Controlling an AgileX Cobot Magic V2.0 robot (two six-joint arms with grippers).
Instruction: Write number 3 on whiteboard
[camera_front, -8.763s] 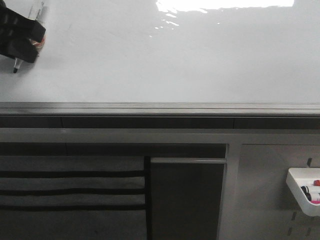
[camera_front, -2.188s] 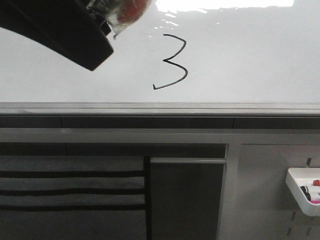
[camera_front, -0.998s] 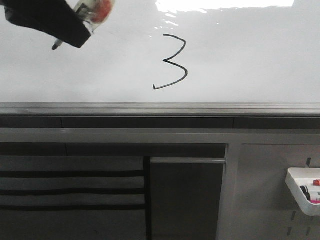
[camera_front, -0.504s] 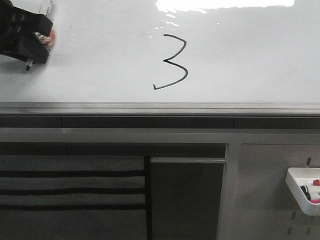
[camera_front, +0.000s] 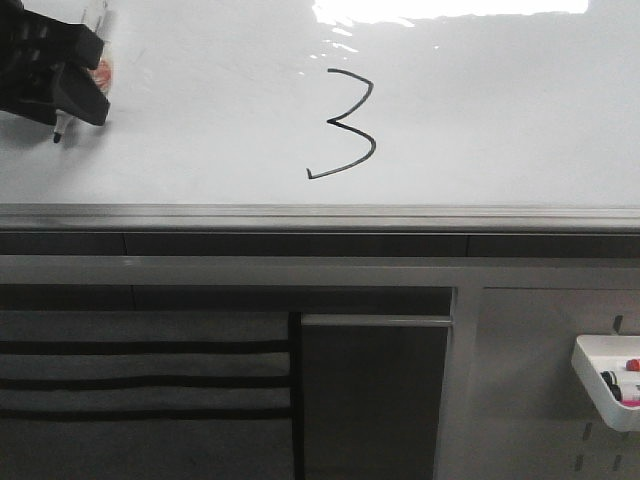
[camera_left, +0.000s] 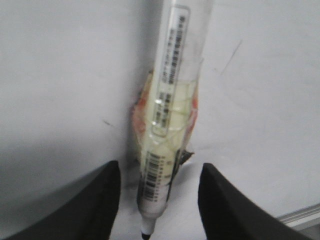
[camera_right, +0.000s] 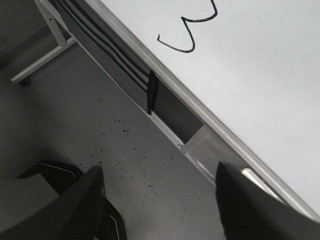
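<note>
While the left gripper (camera_front: 62, 95) is open around a marker (camera_left: 167, 125), the number 3 (camera_front: 343, 125) sits well apart.

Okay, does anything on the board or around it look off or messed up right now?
Nothing serious. The number 3 on the whiteboard is curvy, its tail sweeping low to the left, but unsmudged. The marker at the left gripper is uncapped and wrapped in orange-and-clear tape, which looks improvised. Black specks dot the floor.
</note>
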